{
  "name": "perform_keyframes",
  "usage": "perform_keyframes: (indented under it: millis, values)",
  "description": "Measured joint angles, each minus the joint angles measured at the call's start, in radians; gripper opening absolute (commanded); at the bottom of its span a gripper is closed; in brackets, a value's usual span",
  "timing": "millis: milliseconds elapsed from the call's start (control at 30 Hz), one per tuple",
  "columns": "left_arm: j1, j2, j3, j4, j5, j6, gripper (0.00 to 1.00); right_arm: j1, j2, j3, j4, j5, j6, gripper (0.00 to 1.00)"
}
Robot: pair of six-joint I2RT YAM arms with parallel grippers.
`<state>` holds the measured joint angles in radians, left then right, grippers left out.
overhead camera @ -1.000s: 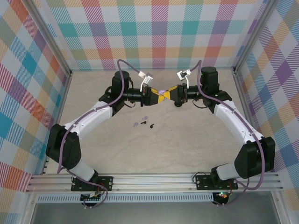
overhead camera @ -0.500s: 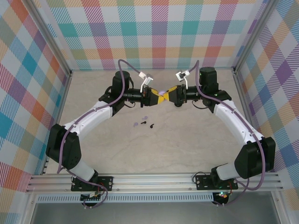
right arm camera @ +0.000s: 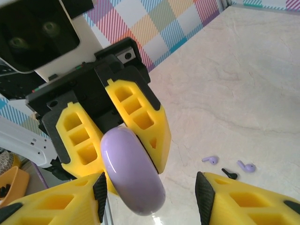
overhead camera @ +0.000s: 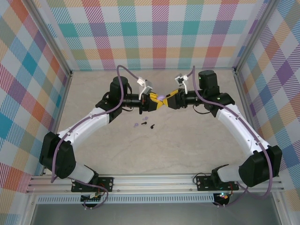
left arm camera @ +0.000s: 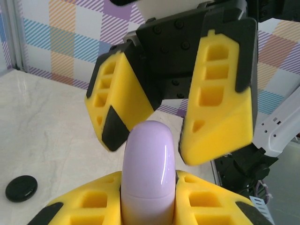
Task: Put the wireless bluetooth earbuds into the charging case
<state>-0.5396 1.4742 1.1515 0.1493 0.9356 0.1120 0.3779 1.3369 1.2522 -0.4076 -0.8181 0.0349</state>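
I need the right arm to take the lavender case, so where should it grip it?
Probably the rounded free end of the lavender case, jutting from the shut left gripper. Come head-on, opposite that gripper, with the open right gripper straddling its broad sides; the lower part is already clamped.

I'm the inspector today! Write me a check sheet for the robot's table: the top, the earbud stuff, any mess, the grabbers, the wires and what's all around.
Surface: pale marbled tabletop, no spills seen.
Job's things: lavender case held in the air; black case lying on the table; two lavender earbuds and two black earbuds loose on the table.
Clutter: nothing seen.
Grippers: left gripper shut on the lavender case; right gripper open, one finger on each side of that case.
Cables: purple cables run along both arms.
Surroundings: checked walls; metal frame at the near edge.
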Motion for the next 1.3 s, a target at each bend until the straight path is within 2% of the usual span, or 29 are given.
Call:
perform_keyframes:
  millis: [1000, 1133, 1300]
  values:
    - [-0.008, -0.005, -0.003, -0.055, -0.021, 0.091, 0.19, 0.026, -0.032, 0.013, -0.004, 0.278, 0.032, 0.56]
    - [-0.009, -0.007, -0.003, -0.063, -0.022, 0.091, 0.19, 0.026, -0.038, 0.013, -0.005, 0.289, 0.034, 0.58]
    - [-0.009, -0.018, -0.013, -0.069, -0.039, 0.087, 0.18, 0.025, -0.082, -0.002, 0.003, 0.362, 0.057, 0.61]
